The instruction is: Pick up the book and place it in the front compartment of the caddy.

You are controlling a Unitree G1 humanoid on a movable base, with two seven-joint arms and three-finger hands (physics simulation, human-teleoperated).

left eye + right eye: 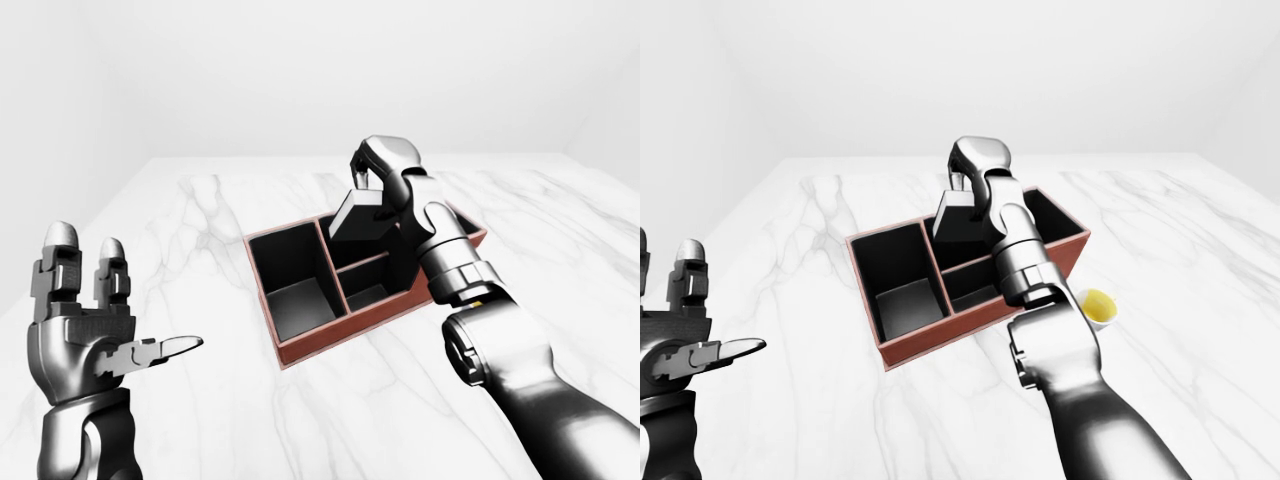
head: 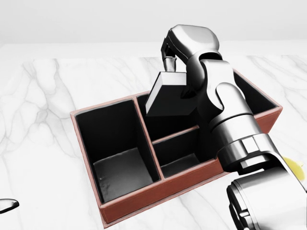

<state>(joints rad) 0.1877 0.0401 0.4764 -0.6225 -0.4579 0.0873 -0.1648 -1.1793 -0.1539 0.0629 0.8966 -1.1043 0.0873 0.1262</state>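
The right robot hand [image 2: 176,72] grips the dark book [image 2: 169,96] by its upper end, holding it tilted above the caddy [image 2: 120,213] so its lower edge can slide in. It hangs over the upper middle compartment, apparently short of the target. The left robot hand [image 1: 90,335] waits spread and empty, well apart over the marble table [image 2: 43,105]. A yellow object [image 1: 1097,306] sits beside the caddy.

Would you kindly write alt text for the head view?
The right hand holds a tilted dark book above a red-brown caddy, over its upper middle compartment. The caddy sits on a white marble table.
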